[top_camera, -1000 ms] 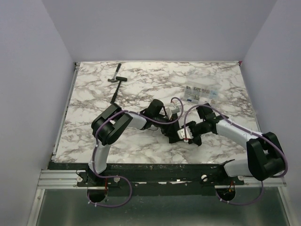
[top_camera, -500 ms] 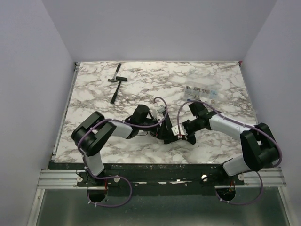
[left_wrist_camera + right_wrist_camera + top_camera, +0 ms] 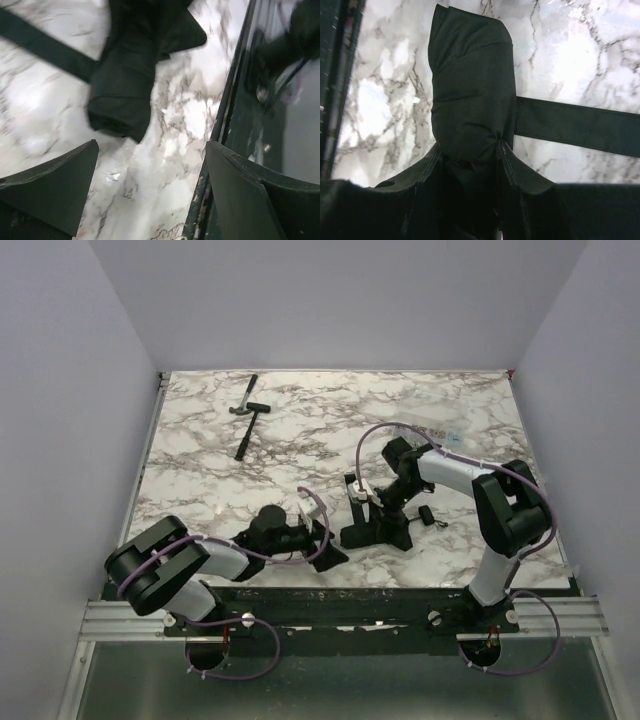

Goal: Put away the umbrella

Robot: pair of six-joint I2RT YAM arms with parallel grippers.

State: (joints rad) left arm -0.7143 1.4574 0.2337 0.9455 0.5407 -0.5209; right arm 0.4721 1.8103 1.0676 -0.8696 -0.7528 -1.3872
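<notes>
The umbrella (image 3: 378, 533) is a folded black bundle lying on the marble near the table's front edge. My right gripper (image 3: 368, 508) is shut on it; in the right wrist view the fingers (image 3: 517, 167) pinch the dark fabric of the umbrella (image 3: 470, 85), and a flat black strap (image 3: 575, 125) runs off to the right. My left gripper (image 3: 328, 543) stands just left of the bundle, apart from it. In the left wrist view it is open (image 3: 150, 190) with bare marble between its fingers, and the umbrella's end (image 3: 122, 95) lies ahead of it.
A small black-handled hammer (image 3: 247, 412) lies at the far left of the table. A clear plastic packet (image 3: 432, 432) sits behind the right arm. The table's dark front rail (image 3: 225, 115) runs close by the left gripper.
My left gripper has opened, let go of the umbrella and drawn back toward the near left edge. The right gripper stays shut on the umbrella while its arm has swung away from the front edge.
</notes>
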